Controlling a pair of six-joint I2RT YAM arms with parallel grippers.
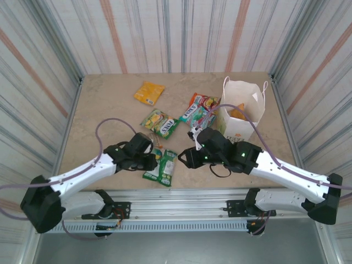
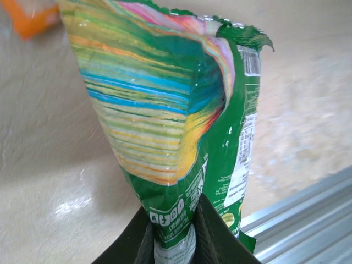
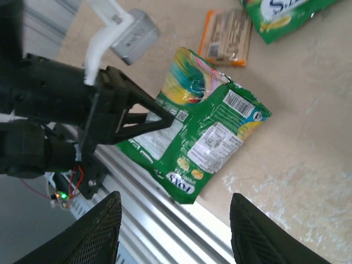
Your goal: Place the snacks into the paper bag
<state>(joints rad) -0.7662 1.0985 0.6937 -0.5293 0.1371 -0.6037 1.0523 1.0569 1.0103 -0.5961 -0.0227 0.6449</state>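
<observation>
1 paper bag (image 1: 236, 130); 1 orange packet (image 1: 238, 114) inside it; outside it, 5 snack packets (image 1: 160, 122) and 1 orange bar (image 3: 226, 37).

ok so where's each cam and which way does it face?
Top external: above and behind the bases, looking down on the table, paper bag, snacks, left arm, right arm.
Left wrist: on the left arm, looking along the left jaws, shut on the green packet, table beyond.
Right wrist: on the right arm, looking down between the open right jaws at the left jaws pinching that packet.
Shared: the green packet, in all three.
</observation>
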